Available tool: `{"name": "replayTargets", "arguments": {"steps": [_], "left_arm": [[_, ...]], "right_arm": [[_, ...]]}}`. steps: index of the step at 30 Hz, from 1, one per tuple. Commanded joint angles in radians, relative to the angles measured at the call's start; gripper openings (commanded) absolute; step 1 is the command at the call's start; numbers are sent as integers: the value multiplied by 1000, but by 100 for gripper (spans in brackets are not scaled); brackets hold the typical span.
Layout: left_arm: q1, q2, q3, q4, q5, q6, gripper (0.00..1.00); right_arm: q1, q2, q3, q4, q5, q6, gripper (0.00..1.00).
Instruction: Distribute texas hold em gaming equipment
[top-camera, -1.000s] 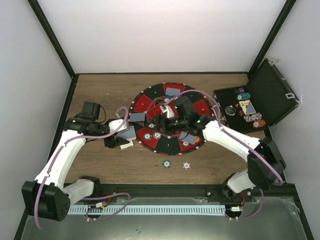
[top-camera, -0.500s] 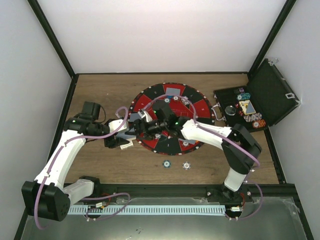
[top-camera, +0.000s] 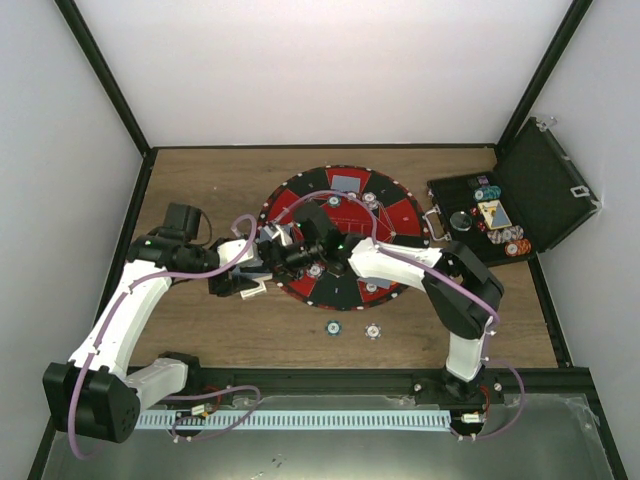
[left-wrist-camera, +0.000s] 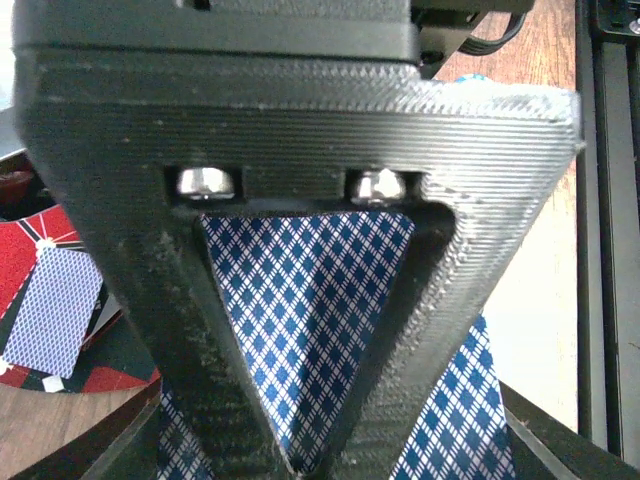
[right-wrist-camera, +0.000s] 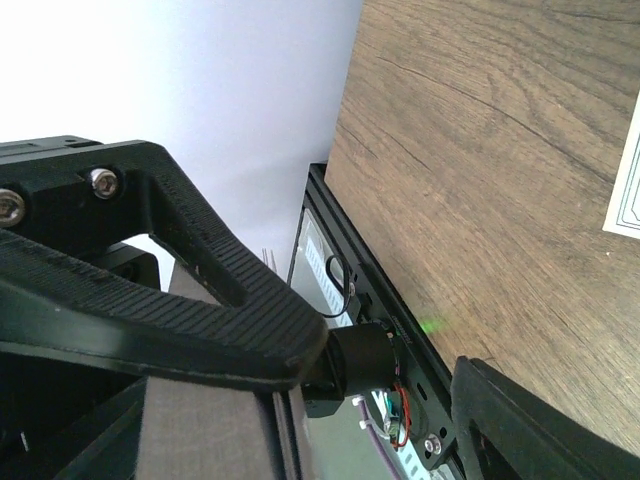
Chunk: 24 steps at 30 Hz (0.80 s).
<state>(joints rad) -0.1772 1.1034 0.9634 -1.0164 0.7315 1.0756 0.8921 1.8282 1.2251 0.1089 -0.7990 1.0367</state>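
Observation:
My left gripper (top-camera: 248, 282) is shut on a deck of blue diamond-backed playing cards (left-wrist-camera: 310, 300) at the left rim of the round red-and-black mat (top-camera: 395, 215). My right gripper (top-camera: 273, 250) reaches across the mat to just beside that deck. Its fingers (right-wrist-camera: 200, 300) stand open, with nothing clearly between them. One face-down card (top-camera: 347, 183) lies on the mat's far wedge and another (left-wrist-camera: 55, 305) on a black wedge by the deck. Small chips (top-camera: 371, 287) sit on the mat's wedges. A teal chip (top-camera: 331, 326) and a white chip (top-camera: 372, 330) lie on the wood in front.
The black hinged case (top-camera: 545, 185) stands open at the right with chips and cards inside. A white card corner (right-wrist-camera: 625, 190) shows on the wood in the right wrist view. Black frame rails border the table.
The right arm has swung left across the mat, from its centre to the deck in my left gripper, and its jaws have narrowed a little. The left arm has stayed still.

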Motion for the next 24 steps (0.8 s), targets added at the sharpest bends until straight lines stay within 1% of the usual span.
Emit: {"name": "replayTargets", "arguments": {"steps": [1,6,10,14,17,21,24], "left_arm": [[1,-20,24,3,53,27,6],[2,-29,26,1,61,28,6],[1,-28,27,2,60,26,6],[1,-26,25,3,53,26,6],[1,-28,23,4,50,27,6],[1,-28,20,9,49,27,6],[1,-25,20,13,47,26,6]], "right_arm": [[-29,-18,-71,37,-34,-4,71],[-67,-54,-139,39,-40,-15,67],[-93,-79,-150,25,-44,-27,61],[-103,-113,-142,6,-41,-37,53],[-111,-145,-146,-14,-34,-45,44],[-124,-190,-160,-37,-26,-53,39],[-132,-212,-155,-63,-24,-64,27]]}}
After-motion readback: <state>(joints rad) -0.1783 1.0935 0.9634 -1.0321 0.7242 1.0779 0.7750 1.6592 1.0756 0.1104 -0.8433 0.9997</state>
